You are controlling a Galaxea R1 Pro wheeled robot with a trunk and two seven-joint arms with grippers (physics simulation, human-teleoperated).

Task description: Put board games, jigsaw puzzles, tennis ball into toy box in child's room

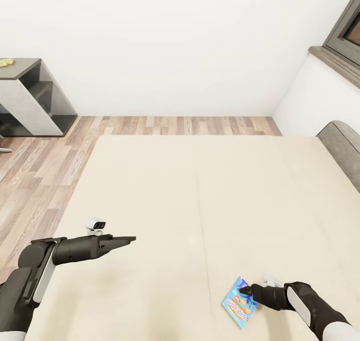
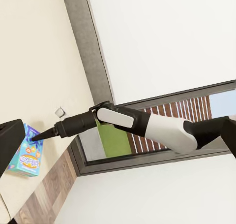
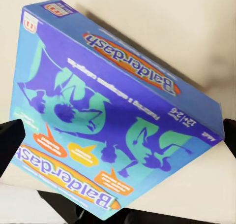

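Head view: the left gripper (image 1: 131,240) hovers over the bed (image 1: 200,196) with its fingers spread wide, holding nothing, while the right gripper (image 1: 245,291) reaches the blue board game (image 1: 239,303) at the bed's near right. Right wrist view: the dark fingertips (image 3: 11,138) sit spread at opposite edges of the box (image 3: 113,115), apparently pinching it.

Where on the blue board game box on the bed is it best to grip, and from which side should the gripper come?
Grip the blue board game across its thin depth, at the edge nearest the right gripper. It is a flat box, too broad to span across its face, and in the right wrist view it looks tilted, so one edge is probably exposed. Coming from the robot's side, the mattress offers open approach.
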